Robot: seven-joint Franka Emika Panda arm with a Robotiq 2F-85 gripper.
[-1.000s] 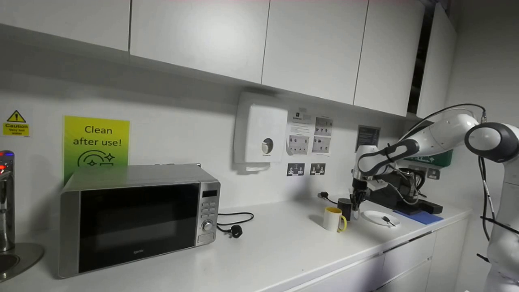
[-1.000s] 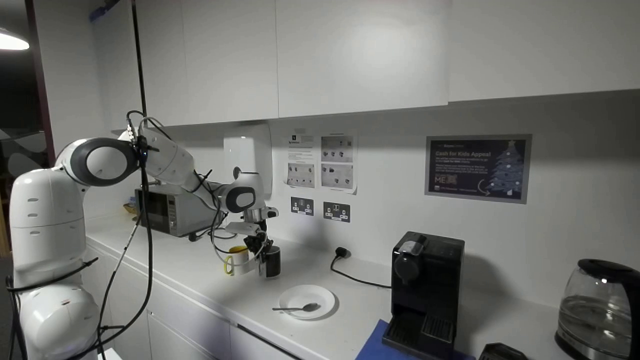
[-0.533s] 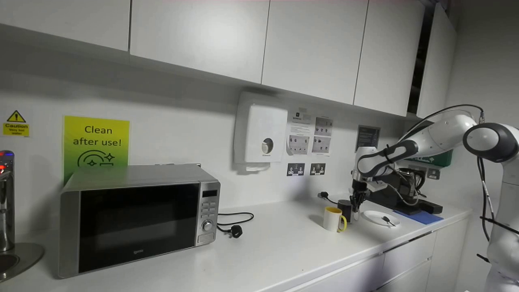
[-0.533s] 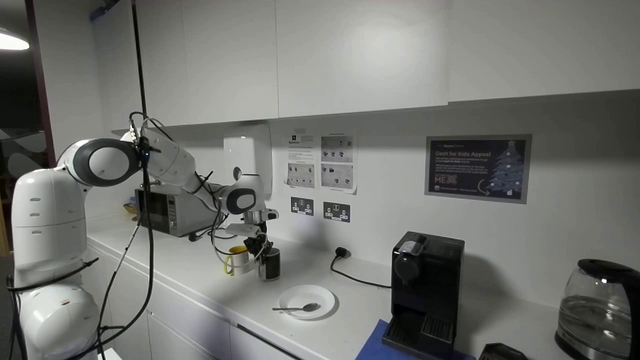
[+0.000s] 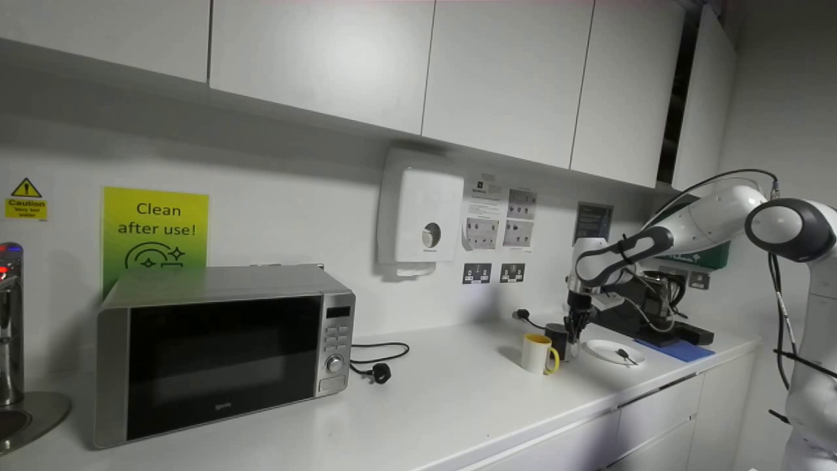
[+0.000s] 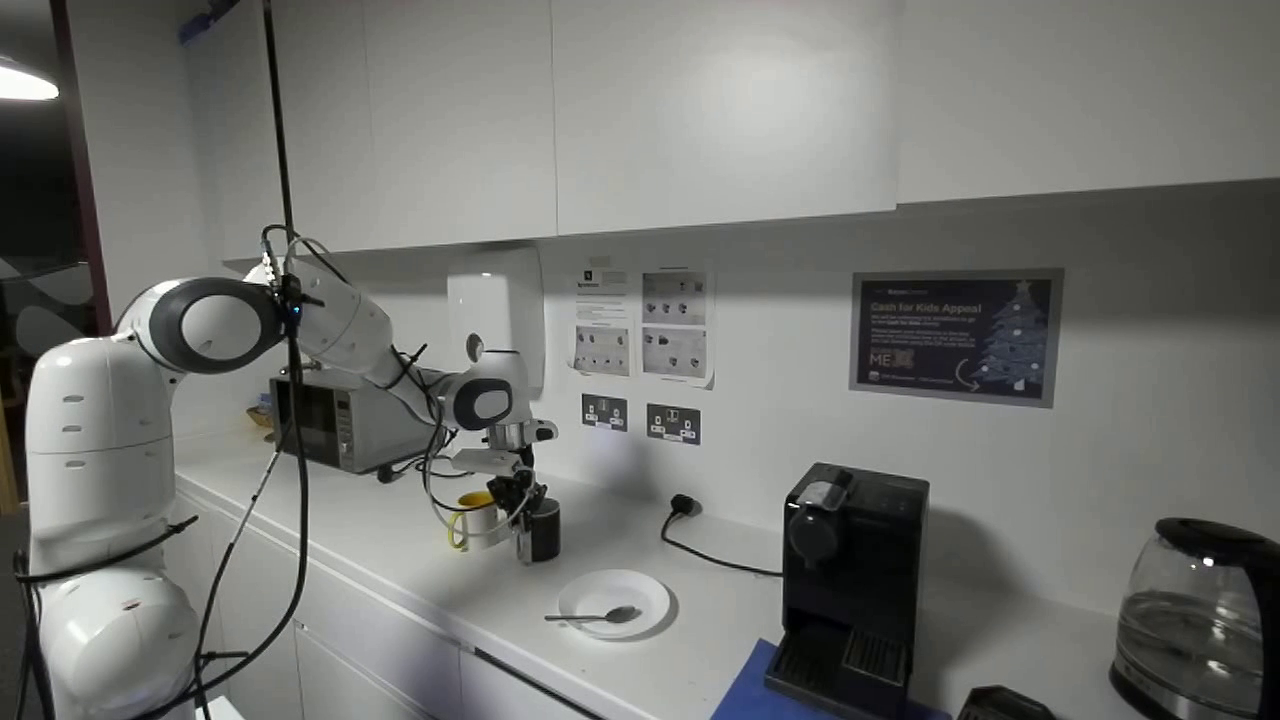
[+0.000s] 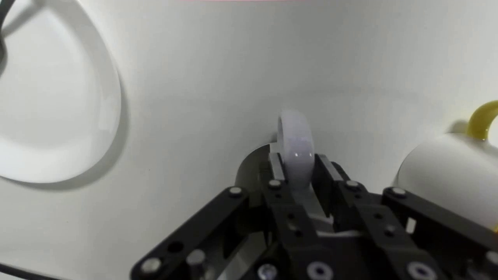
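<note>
A dark mug [image 5: 556, 337] with a pale handle stands upright and appears to rest on the white counter; it also shows in an exterior view [image 6: 545, 532]. In the wrist view my gripper [image 7: 298, 160] has its two fingers on either side of the mug's handle [image 7: 297, 134], which fills the space between the fingertips. The mug's dark body [image 7: 248, 171] is mostly hidden beneath the fingers. Close beside it stands a white mug with yellow inside and handle [image 5: 535, 355], seen at the right of the wrist view.
A white plate [image 6: 590, 592] with a spoon [image 6: 620, 614] lies nearby, toward the coffee machine [image 6: 850, 580]. A glass kettle [image 6: 1180, 620] stands further along. The microwave [image 5: 222, 360] is at the opposite end. Wall cupboards [image 5: 503, 78] hang above the arm.
The dark mug and my gripper have come down slightly toward the counter, mostly in the first half second. The white mug and plate have not moved.
</note>
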